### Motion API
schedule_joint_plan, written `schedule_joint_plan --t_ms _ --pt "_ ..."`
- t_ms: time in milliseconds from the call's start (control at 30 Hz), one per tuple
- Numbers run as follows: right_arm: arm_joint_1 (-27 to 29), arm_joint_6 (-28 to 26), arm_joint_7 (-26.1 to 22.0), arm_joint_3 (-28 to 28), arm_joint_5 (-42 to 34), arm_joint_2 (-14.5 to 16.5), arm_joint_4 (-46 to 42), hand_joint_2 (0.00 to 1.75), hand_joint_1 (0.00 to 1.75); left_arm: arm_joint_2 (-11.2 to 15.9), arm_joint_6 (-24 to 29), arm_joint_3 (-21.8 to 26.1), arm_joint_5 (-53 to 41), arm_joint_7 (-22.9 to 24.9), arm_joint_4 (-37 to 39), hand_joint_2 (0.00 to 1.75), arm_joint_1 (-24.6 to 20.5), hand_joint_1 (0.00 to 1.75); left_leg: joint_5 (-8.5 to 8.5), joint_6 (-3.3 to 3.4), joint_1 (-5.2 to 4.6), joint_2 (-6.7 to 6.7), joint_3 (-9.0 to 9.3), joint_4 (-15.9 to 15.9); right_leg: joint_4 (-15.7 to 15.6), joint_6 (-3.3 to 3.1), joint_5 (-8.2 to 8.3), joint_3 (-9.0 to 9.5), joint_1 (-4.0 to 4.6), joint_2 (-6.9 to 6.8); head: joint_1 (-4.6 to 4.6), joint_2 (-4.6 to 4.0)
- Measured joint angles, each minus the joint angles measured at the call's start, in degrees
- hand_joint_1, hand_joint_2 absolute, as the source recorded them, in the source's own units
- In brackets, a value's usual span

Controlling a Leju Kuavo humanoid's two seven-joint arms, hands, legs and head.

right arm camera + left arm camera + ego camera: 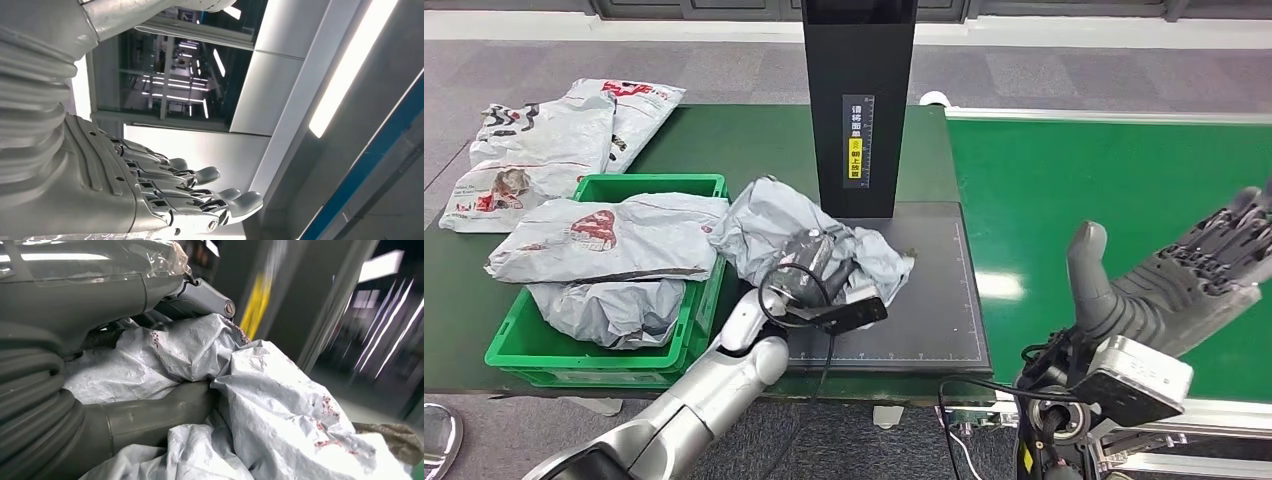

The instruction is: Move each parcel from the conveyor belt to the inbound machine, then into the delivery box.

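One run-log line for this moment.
left robot hand: grips grey parcel on scanner pad | right robot hand: open, raised | green bin: holds parcels

A parcel sorting station, I think.
In front of me are a green conveyor belt (1114,190), a black scanning machine (859,100), a green crate (604,340) with grey mail bags (609,238) and more bags (544,145) beside it.

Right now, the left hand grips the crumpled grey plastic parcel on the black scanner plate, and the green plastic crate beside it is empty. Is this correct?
Not quite. The green plastic crate is not empty: the head view shows grey parcels lying in it. The rest holds: the left hand grips the crumpled grey plastic parcel on the black scanner plate.
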Motion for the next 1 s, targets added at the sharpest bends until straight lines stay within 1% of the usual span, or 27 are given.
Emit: schedule_joint_plan --t_ms 100,200,300,400,467,600,767,800,900,933,1000 --pt "0.5 0.0 -1.0 -0.2 -0.7 0.0 -0.3 1.75 0.0 2.1 2.1 1.7 3.8 -3.4 -12.5 1.75 2.7 1.75 -0.03 -0.03 0.0 0.02 0.0 0.0 0.0 -0.01 -0.03 -0.04 0.0 0.04 0.0 0.0" --pt "1.1 0.0 -2.2 -0.9 -1.3 0.0 -0.8 1.75 0.0 3.7 4.3 2.6 5.5 -5.5 -22.0 1.75 4.6 1.75 -0.03 -0.02 0.0 -0.07 -0.03 0.0 0.0 -0.02 -0.07 -0.03 0.0 -0.04 -0.01 0.0" --pt "1.8 0.0 -3.2 -1.6 -1.8 0.0 -1.4 1.75 0.0 5.0 5.6 3.0 5.6 -6.2 -29.0 1.75 6.1 1.75 -0.04 -0.01 0.0 -0.08 -0.04 0.0 0.0 -0.02 -0.07 -0.02 -0.01 -0.05 0.0 0.0" --pt "2.7 0.0 -3.8 -2.1 -2.0 0.1 -2.0 1.75 0.0 5.9 6.6 3.5 5.3 -6.8 -33.4 1.75 7.1 1.75 -0.05 0.0 0.0 -0.07 -0.04 0.0 0.0 -0.02 -0.07 -0.02 -0.01 -0.05 0.0 0.0" --pt "3.2 0.0 -3.9 -2.2 -1.9 0.1 -2.4 1.75 0.0 6.3 7.4 3.7 4.7 -6.9 -35.2 1.75 7.3 1.75 -0.05 0.0 0.0 -0.07 -0.04 0.0 0.0 -0.02 -0.07 -0.02 -0.01 -0.05 0.0 -0.01" --pt "3.9 0.0 -4.0 -2.8 -1.4 0.6 -3.4 1.75 0.0 6.9 9.7 4.5 -0.1 -4.8 -36.3 1.75 7.4 1.75 -0.04 0.0 0.0 -0.07 -0.03 0.0 0.0 -0.02 -0.07 -0.01 -0.01 -0.06 0.0 -0.01" --pt "4.3 0.0 -3.9 -3.0 -1.2 0.7 -3.8 1.75 0.0 7.2 10.3 5.5 -2.2 -4.1 -36.2 1.75 7.4 1.75 -0.04 0.0 0.0 -0.07 -0.01 0.0 0.0 -0.03 -0.06 -0.01 -0.01 -0.05 0.0 -0.01" --pt "4.5 0.0 -3.8 -3.2 -0.9 0.8 -4.2 1.75 0.0 7.4 10.4 6.9 -4.9 -2.6 -36.0 1.75 7.4 1.75 -0.04 -0.01 0.0 -0.06 -0.01 0.0 0.0 -0.03 -0.06 -0.01 0.0 -0.04 0.0 0.0" --pt "5.0 0.0 -3.0 -4.1 0.2 1.1 -5.3 1.75 0.0 8.9 9.4 13.6 -15.4 4.5 -33.3 1.75 7.0 1.75 -0.02 -0.04 0.01 -0.01 0.02 0.0 0.0 -0.04 -0.06 -0.02 0.01 0.02 0.0 0.0" --pt "5.0 0.0 -2.7 -4.2 0.5 1.1 -5.5 1.75 0.0 9.4 9.0 15.3 -16.8 5.8 -32.2 1.75 6.9 1.75 -0.01 -0.05 0.01 0.01 0.03 0.0 0.0 -0.04 -0.06 -0.03 0.01 0.04 0.0 0.0" --pt "5.0 0.0 -2.5 -4.2 0.7 1.1 -5.6 1.75 0.0 10.1 8.8 17.7 -17.4 6.4 -30.6 1.75 6.7 1.75 0.0 -0.06 0.02 0.04 0.04 0.0 0.0 -0.05 -0.05 -0.04 0.03 0.06 0.0 0.01"
